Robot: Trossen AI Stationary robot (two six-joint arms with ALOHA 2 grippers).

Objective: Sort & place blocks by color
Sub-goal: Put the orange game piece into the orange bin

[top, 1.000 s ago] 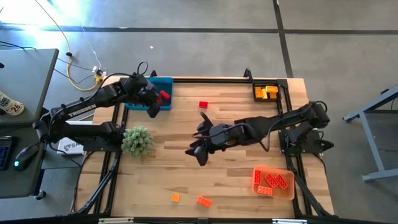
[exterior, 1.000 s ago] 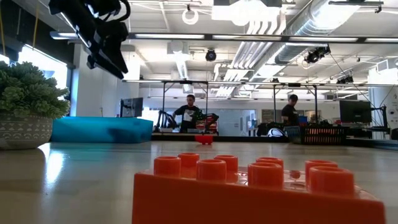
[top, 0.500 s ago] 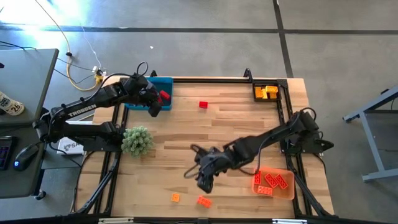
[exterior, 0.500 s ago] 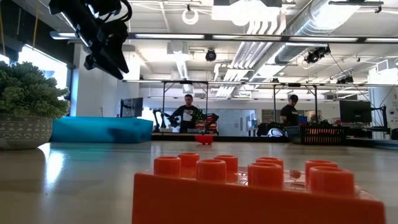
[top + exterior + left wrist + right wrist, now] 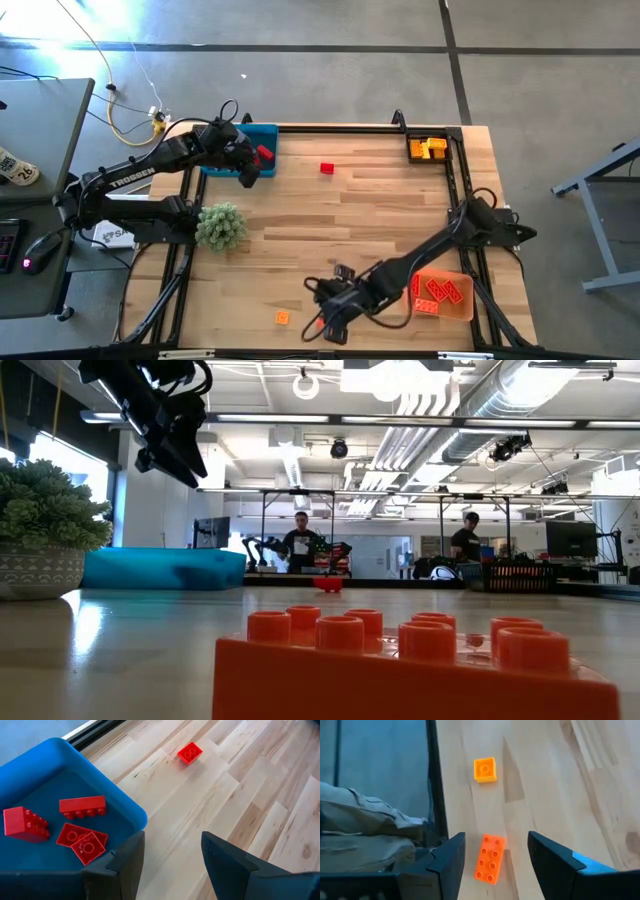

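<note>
Blocks are the worry: the long orange block (image 5: 489, 858) lies on the worktop (image 5: 380, 215) at about six o'clock in the high view, below the right hand (image 5: 330, 322), which is spread wide and holds nothing. It sits skewed, so closing may twist it free. A small orange block (image 5: 485, 770) lies near, at nine o'clock of it. Far off at eleven o'clock, the left hand (image 5: 172, 855) hangs open and empty over the blue tray (image 5: 125, 810).

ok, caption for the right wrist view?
Open right hand poised over a long orange brick, small orange brick beyond, near the table edge.
</note>
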